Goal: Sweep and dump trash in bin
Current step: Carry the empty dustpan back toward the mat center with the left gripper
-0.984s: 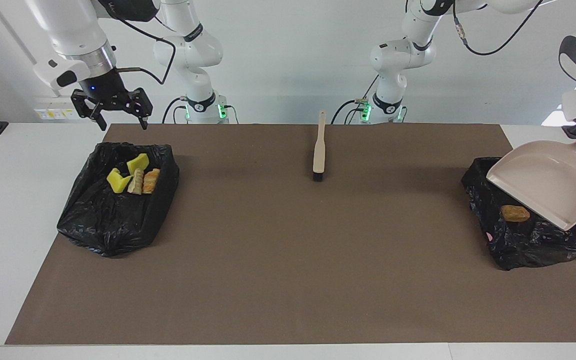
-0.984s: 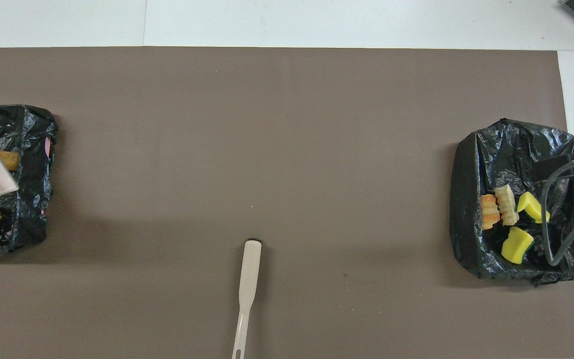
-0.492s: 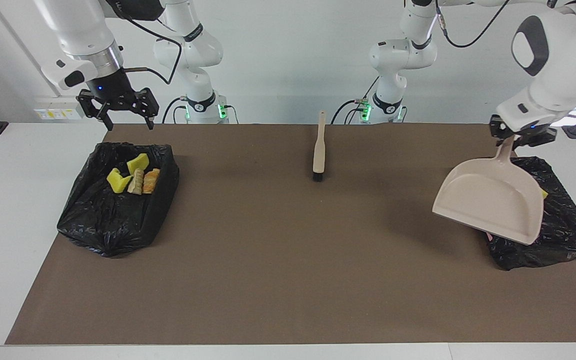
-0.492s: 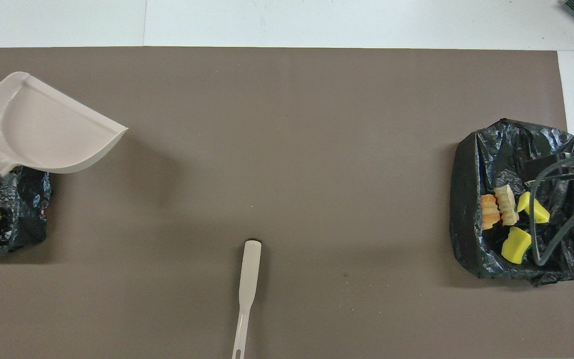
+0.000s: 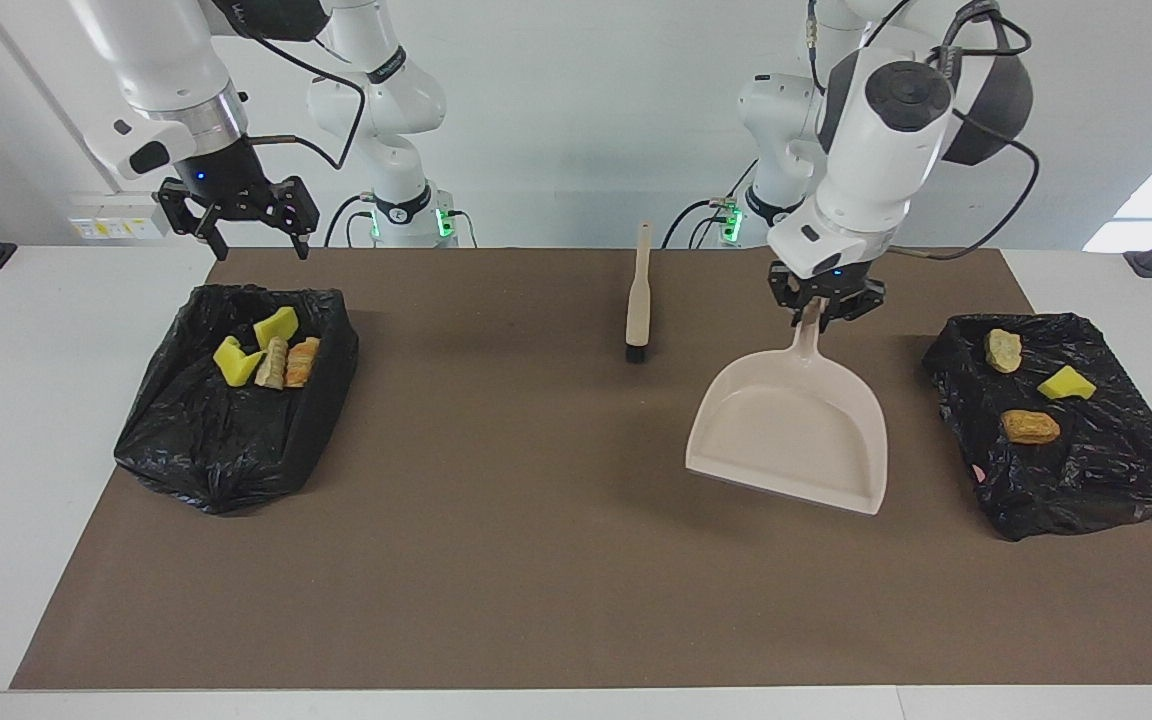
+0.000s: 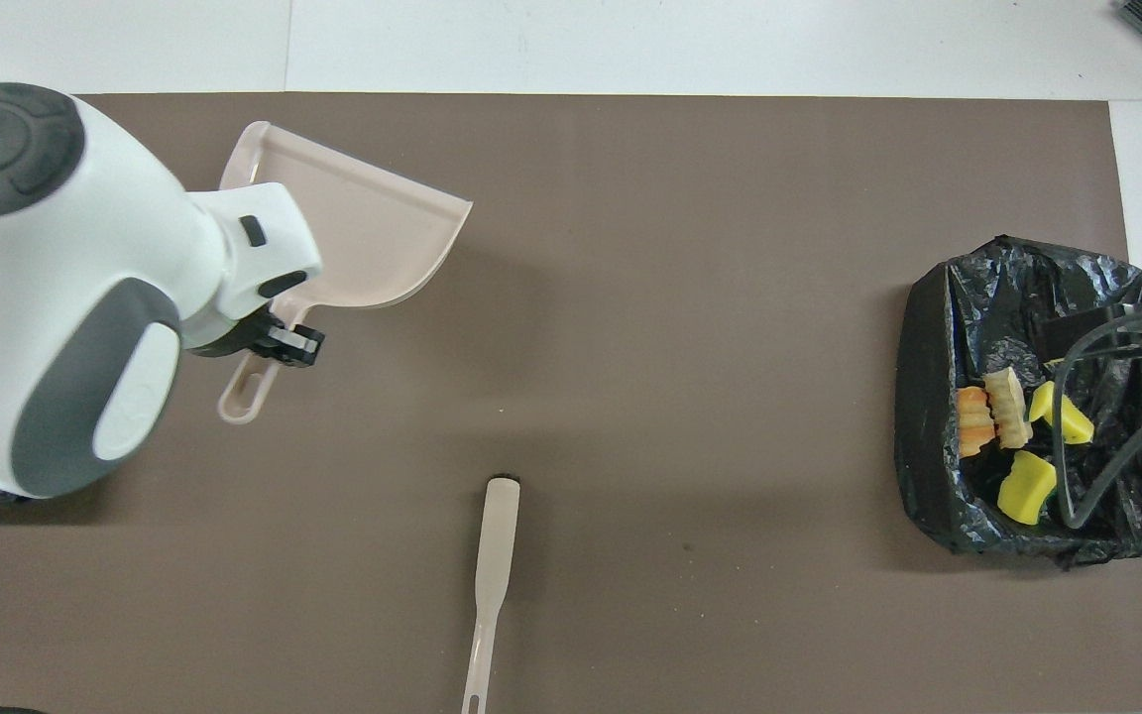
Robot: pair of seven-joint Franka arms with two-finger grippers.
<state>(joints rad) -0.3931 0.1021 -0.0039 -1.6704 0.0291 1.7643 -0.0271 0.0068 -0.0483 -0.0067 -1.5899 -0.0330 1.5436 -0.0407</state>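
Observation:
My left gripper (image 5: 820, 318) is shut on the handle of the beige dustpan (image 5: 791, 430), which hangs empty and tilted low over the mat, between the brush and the bin at the left arm's end. In the overhead view the dustpan (image 6: 363, 233) sticks out from under the left arm. That black-bagged bin (image 5: 1086, 490) holds a pale wad (image 5: 1003, 350), a yellow sponge piece (image 5: 1066, 383) and an orange-brown lump (image 5: 1030, 427). The other bin (image 5: 196, 460) holds several trash scraps (image 5: 266, 360). My right gripper (image 5: 256, 245) waits open above this bin's outer side, away from the middle of the mat.
The beige brush (image 5: 639, 295) with black bristles lies on the brown mat (image 5: 536, 560) near the robots, midway between the arms; the overhead view shows the brush (image 6: 492, 575) too. The left arm hides the bin at its end there.
The left arm has carried the dustpan from over the bin at its end toward the middle of the mat, uncovering the trash in that bin. The right gripper has kept its height.

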